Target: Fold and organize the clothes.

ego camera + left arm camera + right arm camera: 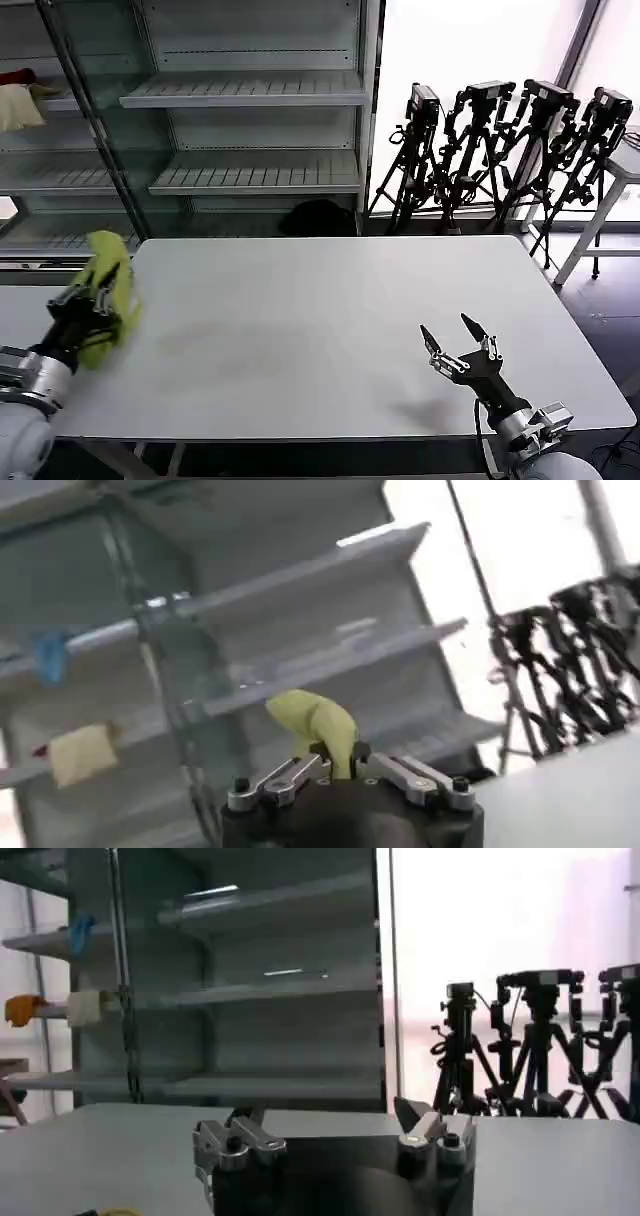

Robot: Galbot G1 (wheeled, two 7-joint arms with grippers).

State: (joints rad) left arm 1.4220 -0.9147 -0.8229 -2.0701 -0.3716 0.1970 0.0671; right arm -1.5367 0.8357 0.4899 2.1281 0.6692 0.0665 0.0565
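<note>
White tabletop (300, 330), matte, spanning most of the head view. Right gripper (455, 338) at near right, well above the surface, black fingers spread apart with nothing between them, faint shadow beneath on the table. In right wrist view, same gripper (330, 1133) seen from behind, jaws apart, pointed across the table toward the shelving. Left gripper (93, 292) at near left, past the table's left edge, lifted, jaws clamped on the T-shirt (108, 290). Lime yellow-green fabric bunched into a crumpled wad around and above the fingers, hanging in the air beside the table's left edge, not resting on the surface; printed side not discernible. In left wrist view, left gripper (337, 763) closed on a narrow fold of the T-shirt (312, 722), cloth rising as a rounded lump beyond the fingertips. Farther back, metal shelving (250, 100) with slatted shelves behind the table. Cream-coloured bundle (20, 105) on a shelf at far left. Row of black tripods (500, 150) at far right against the bright window. Corner of a second white table (625, 165) at the right edge.
</note>
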